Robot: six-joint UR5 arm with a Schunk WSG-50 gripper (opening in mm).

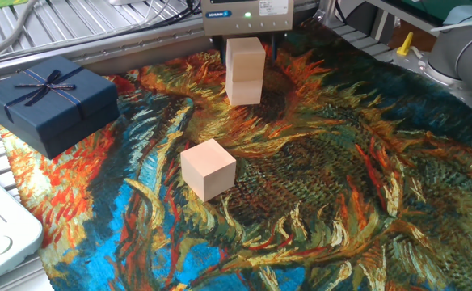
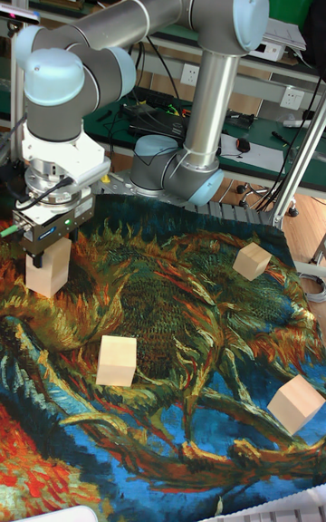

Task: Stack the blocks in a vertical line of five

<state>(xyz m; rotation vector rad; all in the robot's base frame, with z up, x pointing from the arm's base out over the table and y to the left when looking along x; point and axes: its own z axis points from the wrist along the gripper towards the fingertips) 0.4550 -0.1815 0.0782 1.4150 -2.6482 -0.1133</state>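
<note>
Painted cloth [image 1: 341,162] covers the table, with a dark blue gift box [image 1: 50,101] at its left edge, well apart from the stack. Gripper [image 1: 248,39] sits over a two-block stack [image 1: 245,71] at the far side; can't tell if the jaws grip the top block or are spread. Loose blocks: one mid-cloth [image 1: 208,168], two [image 2: 252,260] [image 2: 295,404] on the far right side, nothing between them and the stack.

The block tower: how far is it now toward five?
Done: two blocks stand stacked, the top block on the bottom block. In hand: the hand sits at the top block; its grip is unclear. Left: three loose blocks, the nearest block, another and another.
</note>
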